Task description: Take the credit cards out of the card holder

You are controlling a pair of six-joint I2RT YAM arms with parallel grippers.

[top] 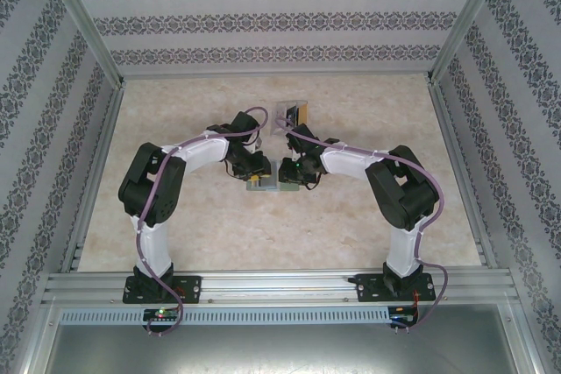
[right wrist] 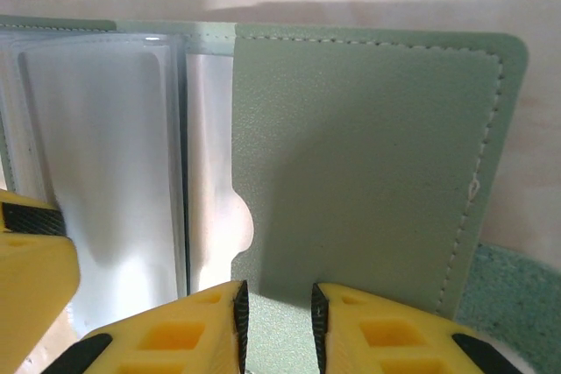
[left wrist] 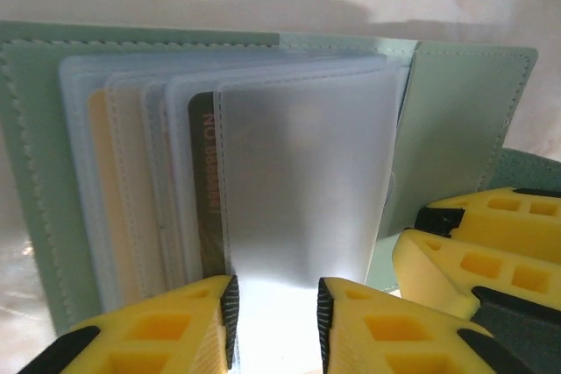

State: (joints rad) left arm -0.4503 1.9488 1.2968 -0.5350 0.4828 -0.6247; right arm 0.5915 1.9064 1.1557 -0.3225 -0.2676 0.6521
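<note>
The grey-green card holder [left wrist: 35, 172] lies spread open on the table, its frosted plastic sleeves [left wrist: 298, 172] fanned out. An orange-yellow credit card [left wrist: 98, 181] sits in a left sleeve, and a dark credit card [left wrist: 203, 190] in a sleeve nearer the middle. My left gripper [left wrist: 276, 299] is open, its jaws a little apart at the near edge of the front sleeve. My right gripper [right wrist: 276, 304] is open at the near edge of the holder's right green flap [right wrist: 368, 164]. From above, both grippers [top: 254, 177] [top: 285, 177] meet over the holder [top: 266, 187].
A clear plastic tray [top: 292, 114] stands just behind the grippers. The right gripper's yellow fingers [left wrist: 478, 251] sit close beside the left one. A teal textured patch [right wrist: 517, 304] shows past the flap's right edge. Metal rails and patterned walls bound the table.
</note>
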